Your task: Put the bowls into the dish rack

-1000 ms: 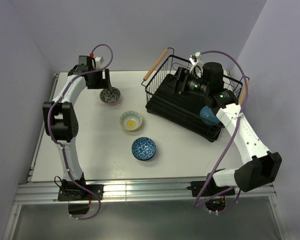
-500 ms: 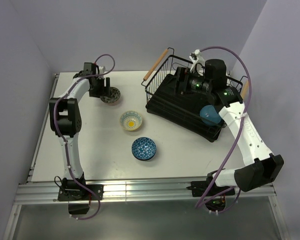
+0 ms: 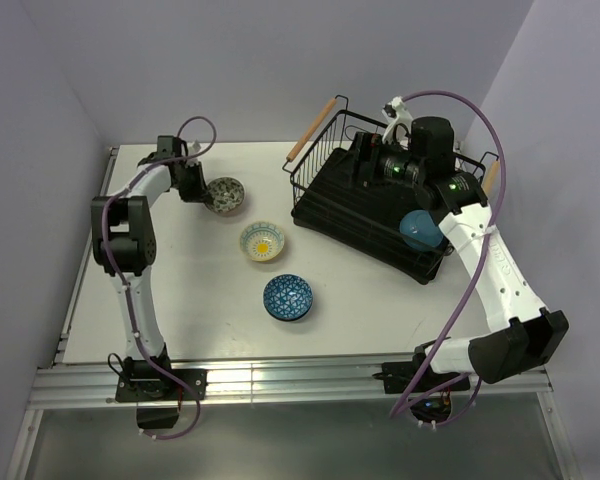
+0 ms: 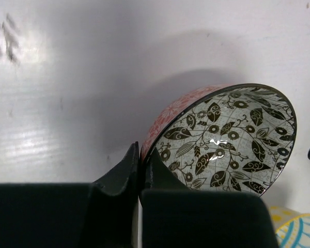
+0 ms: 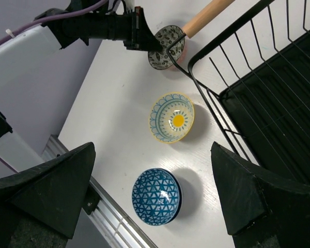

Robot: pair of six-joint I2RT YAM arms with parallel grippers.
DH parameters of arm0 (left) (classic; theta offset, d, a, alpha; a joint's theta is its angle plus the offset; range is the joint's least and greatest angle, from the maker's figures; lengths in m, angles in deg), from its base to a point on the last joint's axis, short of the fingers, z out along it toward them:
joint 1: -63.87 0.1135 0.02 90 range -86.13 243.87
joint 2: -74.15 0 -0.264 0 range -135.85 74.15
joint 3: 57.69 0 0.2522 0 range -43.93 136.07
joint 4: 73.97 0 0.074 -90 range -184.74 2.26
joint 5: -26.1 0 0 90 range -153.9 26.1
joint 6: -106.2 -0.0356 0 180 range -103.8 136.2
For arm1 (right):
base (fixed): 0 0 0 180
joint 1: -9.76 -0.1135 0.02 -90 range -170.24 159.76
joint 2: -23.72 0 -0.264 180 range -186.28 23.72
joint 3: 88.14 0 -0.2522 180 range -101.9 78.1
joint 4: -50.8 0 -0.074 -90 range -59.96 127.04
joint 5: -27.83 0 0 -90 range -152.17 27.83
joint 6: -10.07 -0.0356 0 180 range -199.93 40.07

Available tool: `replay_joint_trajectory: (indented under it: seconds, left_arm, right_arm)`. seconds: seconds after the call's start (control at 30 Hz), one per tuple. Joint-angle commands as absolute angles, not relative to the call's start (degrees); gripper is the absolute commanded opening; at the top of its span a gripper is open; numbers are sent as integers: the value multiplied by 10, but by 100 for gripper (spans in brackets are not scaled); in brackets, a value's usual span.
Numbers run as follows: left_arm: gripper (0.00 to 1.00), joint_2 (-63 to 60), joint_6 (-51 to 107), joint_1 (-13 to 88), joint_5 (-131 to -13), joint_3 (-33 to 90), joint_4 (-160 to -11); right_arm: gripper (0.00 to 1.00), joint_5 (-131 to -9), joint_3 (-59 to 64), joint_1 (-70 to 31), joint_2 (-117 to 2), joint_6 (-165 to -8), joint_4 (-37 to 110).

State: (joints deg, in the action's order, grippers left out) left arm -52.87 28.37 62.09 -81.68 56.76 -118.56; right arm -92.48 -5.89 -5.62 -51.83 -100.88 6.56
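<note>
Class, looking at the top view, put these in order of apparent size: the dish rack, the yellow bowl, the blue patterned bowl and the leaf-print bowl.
Largest: dish rack.
Next: blue patterned bowl and yellow bowl, too alike to rank.
Smallest-looking: leaf-print bowl, but it is tilted, so unsure.

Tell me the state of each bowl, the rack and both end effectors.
floral bowl: tilted, rim pinched.
yellow bowl: upright on table.
blue patterned bowl: upright on table.
dish rack: holds one plain blue bowl.
left end effector: shut on floral bowl.
right end effector: open, empty.
</note>
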Motion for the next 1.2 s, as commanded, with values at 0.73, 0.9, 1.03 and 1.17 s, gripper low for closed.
replay_joint_trajectory:
  seconds: [0.73,0.9,1.03,1.17]
  left_arm:
    - [0,-105,730,667,-1199,295,-712]
    - [0,-102,761,606,-1196,297,-681]
    - [0,-101,780,574,-1194,292,-659]
    - [0,-99,786,549,-1187,289,-644]
  right_arm:
    - [100,-960,-121,-144,-549,-1128,258]
    - [100,-944,-141,-198,-556,-1086,240]
    - [100,-908,-158,-239,-563,-1031,209]
    - [100,-870,-171,-260,-566,-1023,189]
